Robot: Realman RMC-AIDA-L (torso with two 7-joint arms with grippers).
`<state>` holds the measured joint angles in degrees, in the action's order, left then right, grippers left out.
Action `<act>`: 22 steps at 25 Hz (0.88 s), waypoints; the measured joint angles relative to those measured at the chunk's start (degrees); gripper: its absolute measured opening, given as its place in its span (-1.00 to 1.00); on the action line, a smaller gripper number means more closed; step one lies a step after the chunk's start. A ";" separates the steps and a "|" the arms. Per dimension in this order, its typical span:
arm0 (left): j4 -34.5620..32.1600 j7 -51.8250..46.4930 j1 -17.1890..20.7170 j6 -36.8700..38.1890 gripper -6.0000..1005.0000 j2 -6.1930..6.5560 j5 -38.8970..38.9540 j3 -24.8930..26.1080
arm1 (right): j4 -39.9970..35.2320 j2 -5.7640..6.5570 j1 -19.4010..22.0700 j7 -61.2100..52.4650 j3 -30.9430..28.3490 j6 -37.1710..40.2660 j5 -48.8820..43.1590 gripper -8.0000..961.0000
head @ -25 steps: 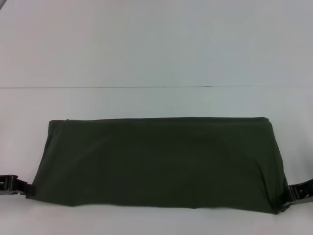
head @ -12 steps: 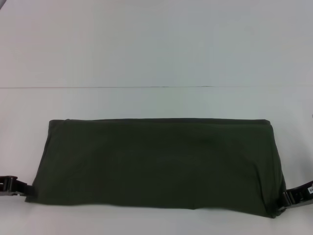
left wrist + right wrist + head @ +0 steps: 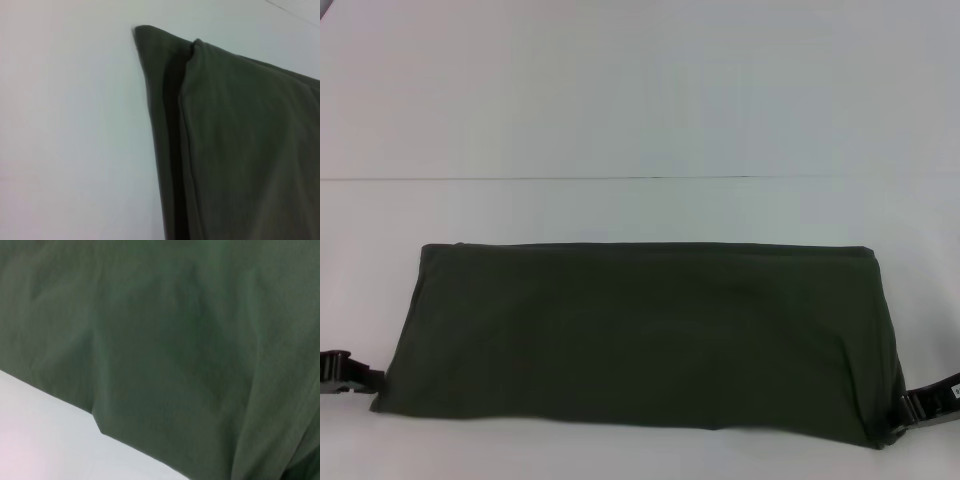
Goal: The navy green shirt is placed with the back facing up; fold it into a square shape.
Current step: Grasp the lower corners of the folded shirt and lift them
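Navy green shirt (image 3: 640,335) folded into a wide band; flat on table

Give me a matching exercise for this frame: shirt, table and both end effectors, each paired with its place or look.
Column 1:
1. dark olive-green fabric shirt
2. left end effector
3. right end effector
4. white table

Column 2:
A. at the shirt's near right corner
B. folded into a wide band
C. bare pale surface beyond the shirt
D. at the shirt's near left corner

Pairs: 1-B, 2-D, 3-A, 4-C
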<state>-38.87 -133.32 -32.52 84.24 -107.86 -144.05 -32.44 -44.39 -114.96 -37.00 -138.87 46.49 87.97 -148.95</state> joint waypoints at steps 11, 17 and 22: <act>-0.05 0.56 -0.12 -1.55 -0.49 -0.94 0.06 -0.30 | 0.00 0.37 0.17 -0.10 0.00 0.22 -0.03 -0.92; -0.06 0.61 0.03 -3.31 0.04 -1.01 0.06 -0.38 | 0.00 0.39 0.17 -0.21 0.00 0.22 -0.03 -0.92; 0.25 0.89 -0.22 -3.60 0.35 -1.15 0.06 -0.53 | 0.00 0.36 -0.01 -0.39 0.00 0.21 -0.02 -0.92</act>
<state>-38.62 -132.43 -32.74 80.64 -109.01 -144.00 -32.96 -44.39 -114.60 -37.01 -139.26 46.50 88.18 -148.97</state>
